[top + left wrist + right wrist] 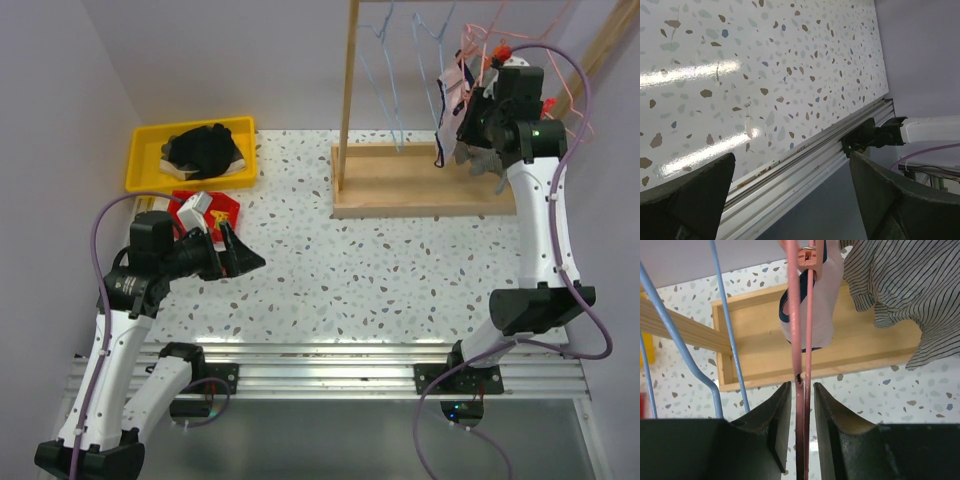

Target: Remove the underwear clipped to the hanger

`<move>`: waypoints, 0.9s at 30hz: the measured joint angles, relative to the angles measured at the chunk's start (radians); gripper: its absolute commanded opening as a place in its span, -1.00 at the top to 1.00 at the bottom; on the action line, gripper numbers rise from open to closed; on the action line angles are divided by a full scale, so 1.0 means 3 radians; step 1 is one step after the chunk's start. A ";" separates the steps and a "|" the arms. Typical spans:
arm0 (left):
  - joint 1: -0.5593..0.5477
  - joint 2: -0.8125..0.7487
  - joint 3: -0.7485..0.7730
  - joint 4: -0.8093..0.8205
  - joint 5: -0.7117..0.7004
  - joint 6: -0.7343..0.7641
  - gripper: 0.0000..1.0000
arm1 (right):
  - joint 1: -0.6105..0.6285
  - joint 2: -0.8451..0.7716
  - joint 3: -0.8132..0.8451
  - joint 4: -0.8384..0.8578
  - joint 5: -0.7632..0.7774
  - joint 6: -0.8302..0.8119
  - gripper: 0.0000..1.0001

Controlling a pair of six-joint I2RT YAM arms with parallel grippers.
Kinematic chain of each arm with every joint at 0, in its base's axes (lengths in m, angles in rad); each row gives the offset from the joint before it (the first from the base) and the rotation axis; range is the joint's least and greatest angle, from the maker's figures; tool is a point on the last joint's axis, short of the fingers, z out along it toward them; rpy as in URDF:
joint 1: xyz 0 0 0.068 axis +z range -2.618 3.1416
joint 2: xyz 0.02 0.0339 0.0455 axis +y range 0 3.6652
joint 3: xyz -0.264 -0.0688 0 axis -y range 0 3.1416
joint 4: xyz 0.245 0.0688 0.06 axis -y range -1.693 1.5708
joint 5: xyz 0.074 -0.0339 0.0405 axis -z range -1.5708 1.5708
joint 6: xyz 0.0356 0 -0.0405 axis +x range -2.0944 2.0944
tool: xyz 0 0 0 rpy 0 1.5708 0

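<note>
- Right hand (802, 386): raised at the wooden rack (349, 100). The jaws are narrowed to a slit and closing around the two thin rods of the pink hanger (796, 340), below its clip (807, 254). Between them is wire, not cloth.
- Pale pink briefs (812, 310), with dark trim, hang from that clip over the rack's base tray (865, 355). Grey striped briefs (900, 280) hang just beside them; their clip is out of frame.
- Left hand (792, 155): wide open and empty, raised over the worktop (380, 260), well apart from the rack.
- Risk: a pull from a grip here likely moves the whole hanger and frees nothing, since the clip's bite on the cloth is untouched. The hanger could come off its rail.
- Risk: the hanger hangs free, so it can swing or twist under load. The thin rods may slide between the pads.
- Risk: the blue hangers (729, 330) sit just beside the pink one. A sideways tug could hook or tangle them.
- Risk: if the clip lets go with nothing holding the fabric, the briefs probably drop to the tray or worktop. The left hand is too far off to catch them.
- Risk: the two briefs hang close together, so a reach for the pink pair could snag striped cloth as well.
</note>
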 measured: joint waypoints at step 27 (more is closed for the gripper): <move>0.0000 -0.0032 -0.0001 -0.0018 -0.0004 0.0003 -1.00 | 0.0231 -0.0058 0.0205 -0.0029 0.0698 -0.0223 1.00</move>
